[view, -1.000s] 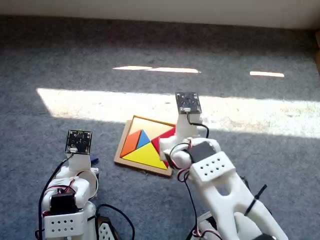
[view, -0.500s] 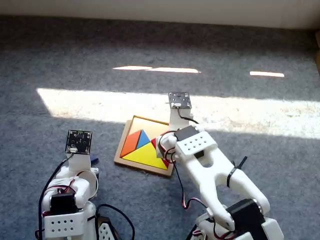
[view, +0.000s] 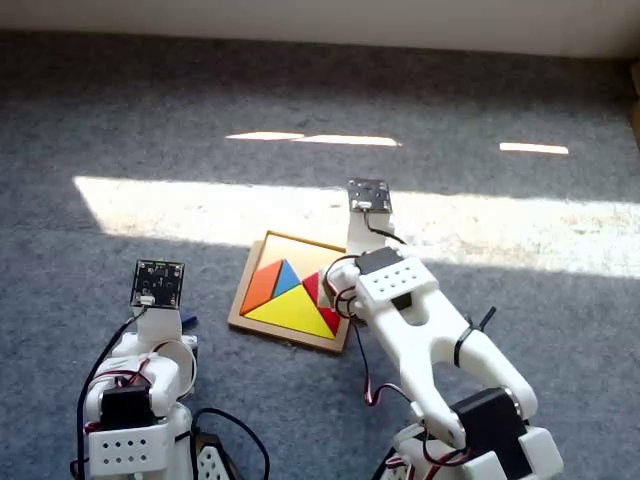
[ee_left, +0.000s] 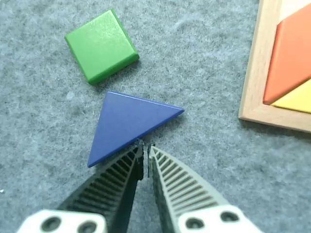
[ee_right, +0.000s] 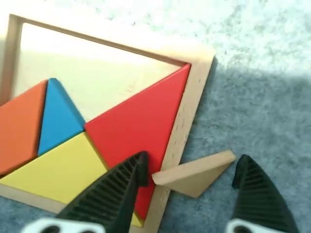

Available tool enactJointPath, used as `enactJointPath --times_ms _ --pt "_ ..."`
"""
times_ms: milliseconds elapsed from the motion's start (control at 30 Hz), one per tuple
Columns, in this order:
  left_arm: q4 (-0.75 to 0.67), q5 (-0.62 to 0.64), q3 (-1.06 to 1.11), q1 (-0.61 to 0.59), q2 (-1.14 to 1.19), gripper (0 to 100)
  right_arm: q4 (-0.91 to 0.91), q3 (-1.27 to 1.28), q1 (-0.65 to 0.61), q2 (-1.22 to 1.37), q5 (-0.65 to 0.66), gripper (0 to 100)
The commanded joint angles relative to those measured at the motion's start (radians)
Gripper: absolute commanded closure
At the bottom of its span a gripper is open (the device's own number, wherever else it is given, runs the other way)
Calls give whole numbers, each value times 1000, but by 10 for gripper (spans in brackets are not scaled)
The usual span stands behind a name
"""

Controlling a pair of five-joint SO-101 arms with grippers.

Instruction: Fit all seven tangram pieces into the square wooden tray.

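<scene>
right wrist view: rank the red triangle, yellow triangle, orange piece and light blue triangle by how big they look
1. red triangle and yellow triangle: they look alike, and the yellow one is partly hidden by the right claw, so they are not ranked.
2. orange piece, cut off by the picture edge.
3. light blue triangle.

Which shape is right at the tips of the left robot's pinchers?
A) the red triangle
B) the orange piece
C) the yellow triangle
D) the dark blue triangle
D: in the left wrist view, the shut left gripper has its tips at the edge of the dark blue triangle on the carpet.
</scene>
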Motion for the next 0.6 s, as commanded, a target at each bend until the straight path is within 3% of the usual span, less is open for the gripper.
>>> enactJointPath --times_ms 0,133,567 --pt "8 -6 19 -13 -41 957 -16 -36 15 -8 -5 762" --pt "8 -6 19 -13 -41 957 -15 -36 15 -8 -3 813" --pt "8 -6 19 -13 -41 957 42 24 15 -147 -3 814"
